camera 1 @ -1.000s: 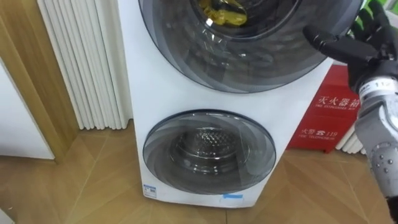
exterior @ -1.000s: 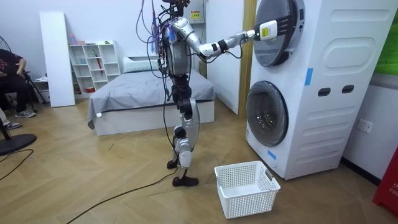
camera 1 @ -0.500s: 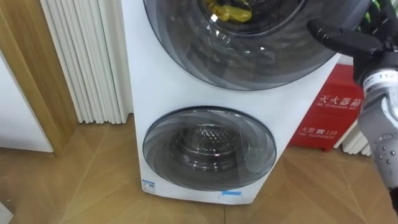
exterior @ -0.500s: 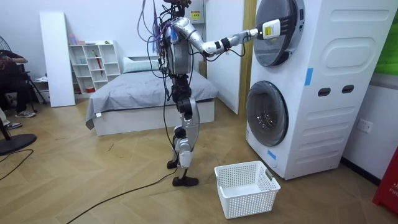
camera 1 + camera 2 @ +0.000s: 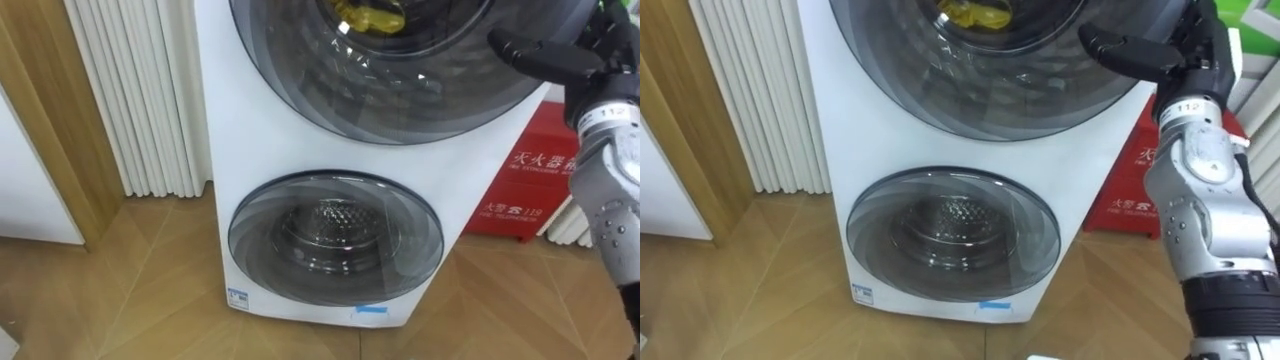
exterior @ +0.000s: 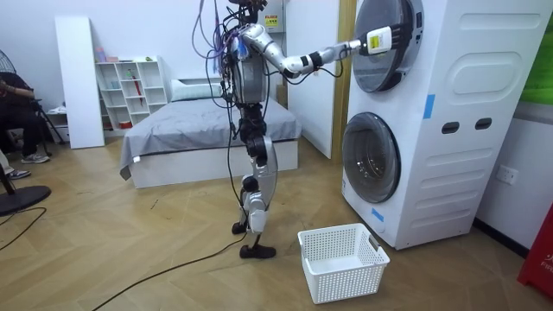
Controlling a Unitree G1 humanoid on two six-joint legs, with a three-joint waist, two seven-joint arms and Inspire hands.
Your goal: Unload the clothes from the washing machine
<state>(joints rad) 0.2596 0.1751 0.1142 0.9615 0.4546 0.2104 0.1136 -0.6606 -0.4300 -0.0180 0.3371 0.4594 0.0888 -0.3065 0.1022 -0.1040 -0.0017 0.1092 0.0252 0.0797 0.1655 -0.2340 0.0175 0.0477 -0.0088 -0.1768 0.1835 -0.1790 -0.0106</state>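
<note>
You have a smooth, glossy white washing machine (image 5: 215, 200), its upper door (image 5: 400, 95) at 12 o'clock dark, shiny see-through plastic over crumpled yellow cloth (image 5: 368, 15). The lower door (image 5: 260, 215) at centre has the same sheen over a dimpled bright-metal drum (image 5: 330, 222). Your right hand (image 5: 560, 55) at 2 o'clock is matt black, and the floor (image 5: 120, 300) at 7 o'clock is satin-finished wood.

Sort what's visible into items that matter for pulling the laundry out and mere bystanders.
Job: yellow clothes in the upper drum; upper door; right hand at its rim; white basket.
Bystanders: lower door; red box; bed; shelf.
</note>
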